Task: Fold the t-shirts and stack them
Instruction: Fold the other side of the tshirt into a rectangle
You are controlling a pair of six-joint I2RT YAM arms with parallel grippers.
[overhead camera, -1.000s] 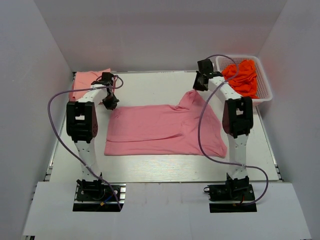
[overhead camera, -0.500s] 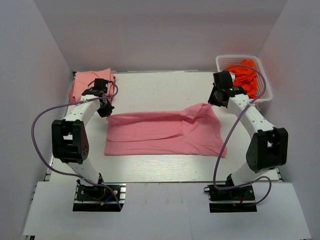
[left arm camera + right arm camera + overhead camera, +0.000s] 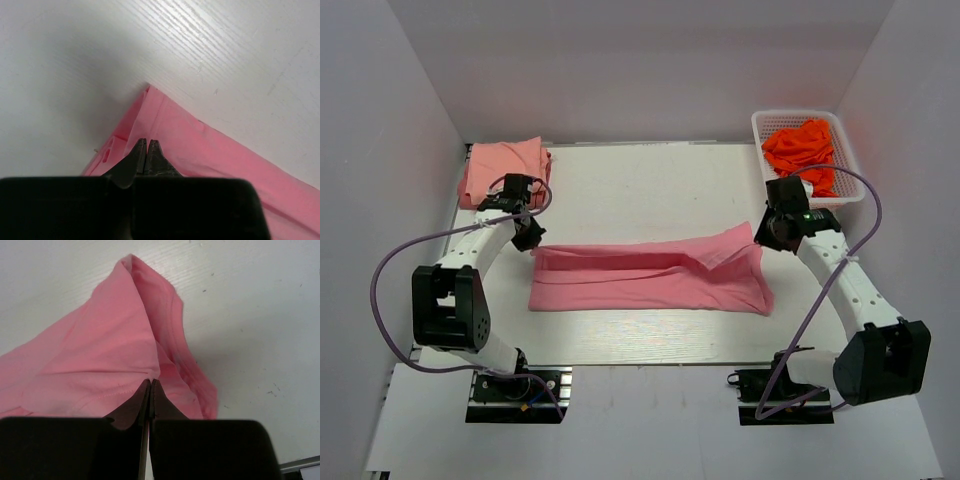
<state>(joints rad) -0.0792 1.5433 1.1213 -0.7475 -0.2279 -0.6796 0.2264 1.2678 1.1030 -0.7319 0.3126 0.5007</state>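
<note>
A rose pink t-shirt [image 3: 640,285] lies across the middle of the white table as a long band, its far edge doubled over toward me. My left gripper [image 3: 527,238] is at the band's far left corner, shut on the t-shirt's edge [image 3: 200,145]. My right gripper [image 3: 772,232] is at the far right corner, shut on a pinch of t-shirt [image 3: 100,355] that tents up to its tips [image 3: 151,381]. In the left wrist view the left gripper [image 3: 146,142] shows its tips pressed together over pink cloth. A paler salmon t-shirt [image 3: 505,168] lies folded at the back left corner.
A white mesh basket [image 3: 855,185] at the back right holds crumpled orange garments [image 3: 805,150]. Grey walls close in the table on the left, right and back. Bare table [image 3: 650,180] shows between the pink band and the back wall.
Both grippers have come toward the near edge and higher, carrying the shirt's far edge with them. The raised right corner has risen further and the shirt is now a narrower band.
</note>
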